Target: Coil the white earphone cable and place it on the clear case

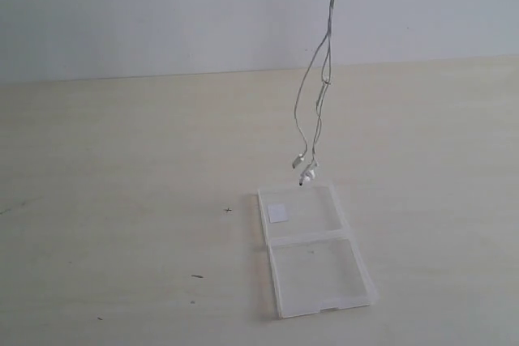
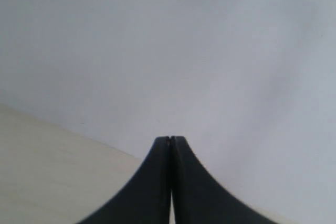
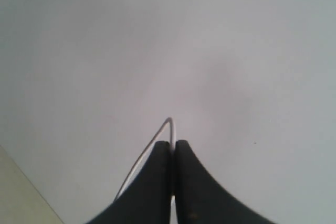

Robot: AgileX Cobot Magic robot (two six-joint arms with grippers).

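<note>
Cable [image 1: 332, 6] dangles by clear case [image 1: 320, 277]; wrist view suggests right tool [image 3: 172, 144] pinches it.

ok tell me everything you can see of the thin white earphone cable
The thin white earphone cable hangs straight down from above the exterior view, uncoiled. It splits into looping strands ending in two small white earbuds at the far edge of the flat clear plastic case; contact there is unclear. The right gripper, fingers closed, pinches a loop of it.

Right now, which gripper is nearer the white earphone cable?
Right. The right gripper is shut on the white earphone cable; the left gripper is shut with no cable in its view.
</note>
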